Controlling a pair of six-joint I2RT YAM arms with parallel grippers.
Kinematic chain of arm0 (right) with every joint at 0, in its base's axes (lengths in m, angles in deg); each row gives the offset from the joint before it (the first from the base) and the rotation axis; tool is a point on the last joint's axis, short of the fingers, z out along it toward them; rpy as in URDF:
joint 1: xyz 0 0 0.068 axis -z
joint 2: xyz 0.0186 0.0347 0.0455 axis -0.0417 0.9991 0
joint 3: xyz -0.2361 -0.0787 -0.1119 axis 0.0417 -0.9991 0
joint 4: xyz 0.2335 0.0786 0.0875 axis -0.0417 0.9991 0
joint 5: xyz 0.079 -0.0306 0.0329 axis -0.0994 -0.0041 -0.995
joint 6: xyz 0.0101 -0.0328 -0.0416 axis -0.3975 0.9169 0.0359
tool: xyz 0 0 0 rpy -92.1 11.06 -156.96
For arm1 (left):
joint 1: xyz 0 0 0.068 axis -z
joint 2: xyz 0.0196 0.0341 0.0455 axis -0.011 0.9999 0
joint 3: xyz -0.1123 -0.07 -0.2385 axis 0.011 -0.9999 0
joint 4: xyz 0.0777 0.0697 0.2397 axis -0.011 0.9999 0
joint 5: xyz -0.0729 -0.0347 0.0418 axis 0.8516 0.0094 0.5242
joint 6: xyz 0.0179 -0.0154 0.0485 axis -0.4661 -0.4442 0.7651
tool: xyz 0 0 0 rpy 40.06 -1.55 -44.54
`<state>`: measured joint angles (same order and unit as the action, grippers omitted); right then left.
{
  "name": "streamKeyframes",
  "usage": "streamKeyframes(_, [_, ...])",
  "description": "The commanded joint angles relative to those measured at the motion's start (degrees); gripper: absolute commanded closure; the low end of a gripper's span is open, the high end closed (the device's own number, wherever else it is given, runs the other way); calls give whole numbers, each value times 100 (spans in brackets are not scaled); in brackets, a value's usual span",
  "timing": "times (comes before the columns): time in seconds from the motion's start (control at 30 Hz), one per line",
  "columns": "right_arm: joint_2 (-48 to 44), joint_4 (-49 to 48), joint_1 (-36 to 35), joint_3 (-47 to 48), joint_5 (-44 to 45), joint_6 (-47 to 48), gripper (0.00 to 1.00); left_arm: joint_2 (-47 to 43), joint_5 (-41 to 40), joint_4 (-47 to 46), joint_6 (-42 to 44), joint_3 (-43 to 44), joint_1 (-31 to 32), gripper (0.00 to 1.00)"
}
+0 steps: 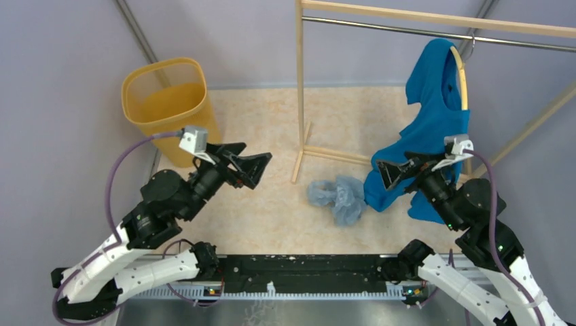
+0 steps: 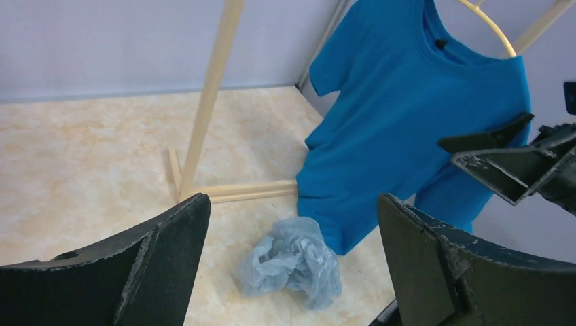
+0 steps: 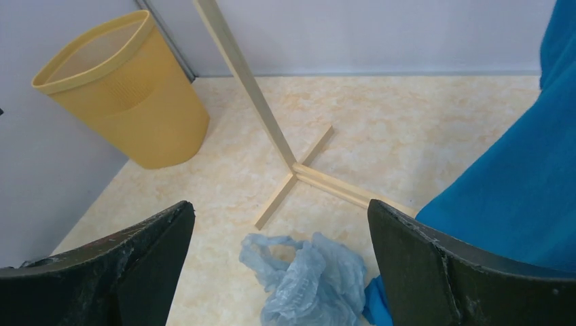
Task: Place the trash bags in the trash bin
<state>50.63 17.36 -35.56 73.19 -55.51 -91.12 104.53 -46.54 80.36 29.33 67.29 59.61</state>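
Right now the trash bags (image 1: 337, 197) (image 2: 293, 261) (image 3: 309, 275) lie in one crumpled pale blue-grey heap on the beige marbled surface (image 1: 272, 115), right of its middle and closer to the near edge than the far one. The heap sits just in front of the foot of the wooden rack (image 1: 299, 88) (image 2: 210, 88) (image 3: 251, 88), and its right side meets the low hem of the blue shirt (image 1: 435, 115) (image 2: 407, 115) (image 3: 516, 190), which droops from a hanger (image 1: 464, 81) on the rack. The trash bin (image 1: 204, 122) (image 3: 136, 115), yellow-orange with mesh walls, stands upright in the far left corner, well apart from the bags. The left gripper (image 1: 255, 163) (image 2: 293, 204) hangs above the surface just to the near right of the bin, its jaws spread wide with nothing between them. The right gripper (image 1: 384, 175) (image 3: 280, 204) hangs in front of the shirt, pointing left toward the other one, its jaws equally wide apart and holding nothing; the bags lie below and between the two
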Motion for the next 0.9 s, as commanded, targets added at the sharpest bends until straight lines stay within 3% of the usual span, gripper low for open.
streamKeyframes(0.0, [-205, 13, 40, 114, 19, 92, 1, -273, -654, 398, 307, 10, -3, 2])
streamKeyframes(0.23, [65, 28, 38, 137, -229, 137, 1, -240, -940, 729, 213, 59, -1, 2])
streamKeyframes(0.53, [1255, 80, 18, -66, -2053, 146, 1, 254, -551, 364, -184, -626, -7, 2])
streamKeyframes(0.67, [1641, 138, -124, -219, -1862, 121, 1, 624, -204, -65, -556, -1136, -1, 2])
streamKeyframes(0.87, [1886, 492, -185, -533, -1135, -61, 1, 1426, 959, -1390, -1237, -2029, -18, 2])
